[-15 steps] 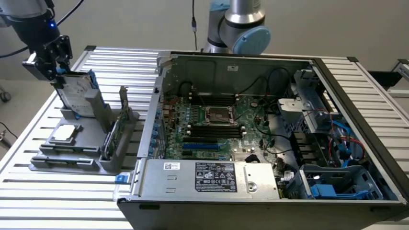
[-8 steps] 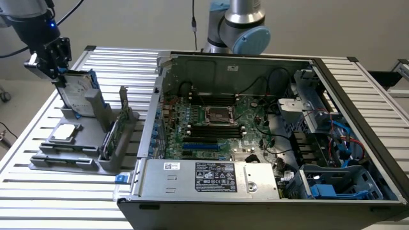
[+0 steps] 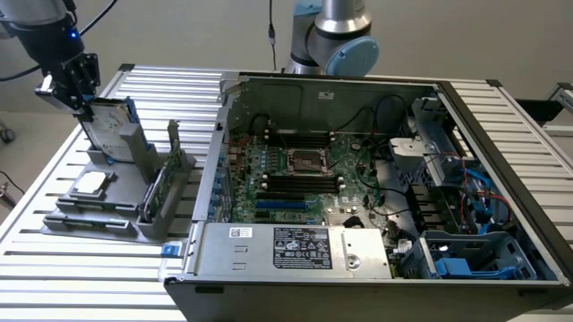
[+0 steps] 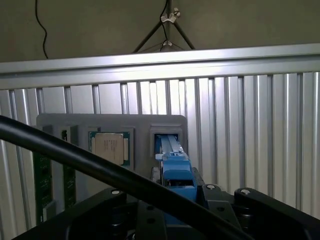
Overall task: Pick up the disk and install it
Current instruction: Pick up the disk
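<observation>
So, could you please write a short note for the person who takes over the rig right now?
The tool is at the top edge of the disk; a firm grip cannot be confirmed.
The disk stands upright in the grey holder on the table, to the exterior view's left of the open computer case.
Done: the tool is at the disk.
Left: the disk is not yet lifted out and not yet installed in the case.
</observation>
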`<action>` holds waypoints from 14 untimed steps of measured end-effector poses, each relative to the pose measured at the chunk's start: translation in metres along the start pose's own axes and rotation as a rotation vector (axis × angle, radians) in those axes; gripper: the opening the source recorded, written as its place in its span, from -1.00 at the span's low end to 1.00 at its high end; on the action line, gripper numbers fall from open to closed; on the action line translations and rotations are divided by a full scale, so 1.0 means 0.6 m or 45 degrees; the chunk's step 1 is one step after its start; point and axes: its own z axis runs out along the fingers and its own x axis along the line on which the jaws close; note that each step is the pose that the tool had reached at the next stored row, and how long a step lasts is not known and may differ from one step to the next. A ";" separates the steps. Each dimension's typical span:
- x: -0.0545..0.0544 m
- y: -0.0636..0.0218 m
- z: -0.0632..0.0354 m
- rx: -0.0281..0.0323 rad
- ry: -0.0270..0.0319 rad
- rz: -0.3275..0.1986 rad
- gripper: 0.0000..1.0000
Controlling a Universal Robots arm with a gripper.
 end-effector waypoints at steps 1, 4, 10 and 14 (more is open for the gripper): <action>0.000 0.000 0.000 0.0006 0.0000 0.000 -0.35; 0.001 0.000 0.000 0.0039 -0.0002 0.000 -0.35; 0.004 0.001 0.000 0.0118 -0.0007 0.000 -0.35; 0.004 0.001 0.000 0.0121 -0.0008 0.000 -0.35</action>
